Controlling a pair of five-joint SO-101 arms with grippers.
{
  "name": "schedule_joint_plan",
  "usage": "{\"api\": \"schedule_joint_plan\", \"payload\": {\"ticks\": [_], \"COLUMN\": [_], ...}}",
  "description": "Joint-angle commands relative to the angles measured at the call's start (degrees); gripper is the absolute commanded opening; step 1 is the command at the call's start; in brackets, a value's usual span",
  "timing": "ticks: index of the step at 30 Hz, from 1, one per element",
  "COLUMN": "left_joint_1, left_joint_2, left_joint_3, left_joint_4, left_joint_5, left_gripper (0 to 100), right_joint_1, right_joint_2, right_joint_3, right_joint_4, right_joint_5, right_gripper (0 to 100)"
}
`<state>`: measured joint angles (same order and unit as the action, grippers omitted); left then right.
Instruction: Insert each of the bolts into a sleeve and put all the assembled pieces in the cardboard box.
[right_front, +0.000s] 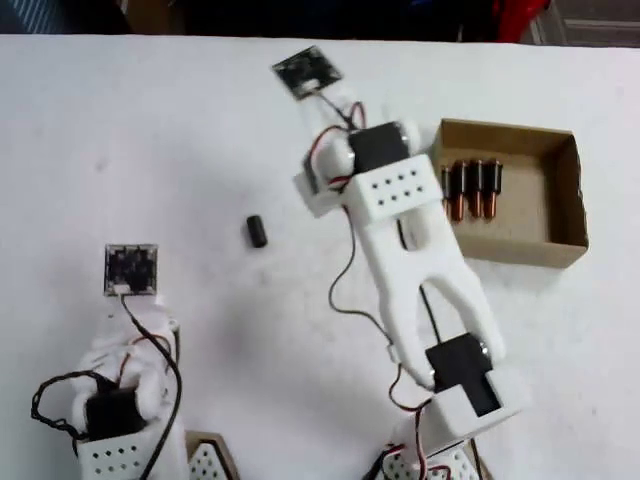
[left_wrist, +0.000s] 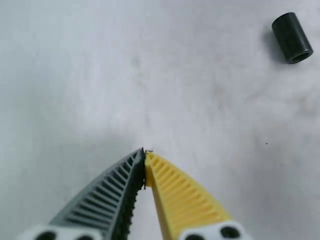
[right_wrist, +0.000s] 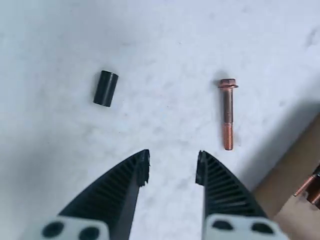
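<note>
A short black sleeve (right_front: 257, 231) lies on the white table, left of the right arm (right_front: 400, 200). In the right wrist view the sleeve (right_wrist: 105, 88) and a copper bolt (right_wrist: 228, 114) lie apart on the table beyond my right gripper (right_wrist: 172, 167), which is open and holds nothing. The cardboard box (right_front: 560, 190) at the right holds four assembled pieces (right_front: 472, 188), copper bolts in black sleeves. My left gripper (left_wrist: 145, 154) is shut and empty, low over bare table, with the sleeve (left_wrist: 292, 37) farther off.
The left arm (right_front: 120, 400) sits at the near left of the table. A corner of the box (right_wrist: 295, 205) is close beside the right gripper. Cables run along both arms. Open table surface lies at the far left.
</note>
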<state>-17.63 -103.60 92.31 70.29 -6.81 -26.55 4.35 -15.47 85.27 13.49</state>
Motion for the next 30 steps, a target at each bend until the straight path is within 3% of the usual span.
{"api": "schedule_joint_plan", "payload": {"ticks": [1, 10, 22, 30], "left_joint_1": [-1.1, -4.6, -6.7, -6.7], "left_joint_2": [-0.7, -0.7, -0.7, -0.7], "left_joint_3": [-3.6, -5.1, -5.2, -5.2], "left_joint_4": [-0.6, 1.1, 0.2, 0.4], "left_joint_5": [-0.2, -0.2, -0.2, -0.2], "left_gripper": [2, 2, 2, 2], "right_joint_1": [-3.6, -6.2, -10.0, -10.5], "right_joint_2": [-2.4, 10.3, 32.4, 39.5], "right_joint_3": [-2.5, -13.6, -27.0, -37.6], "right_joint_4": [0.0, -0.5, -0.6, 0.5], "right_joint_5": [0.2, -5.4, -5.5, -11.9], "right_gripper": [12.9, 12.9, 12.7, 12.7]}}
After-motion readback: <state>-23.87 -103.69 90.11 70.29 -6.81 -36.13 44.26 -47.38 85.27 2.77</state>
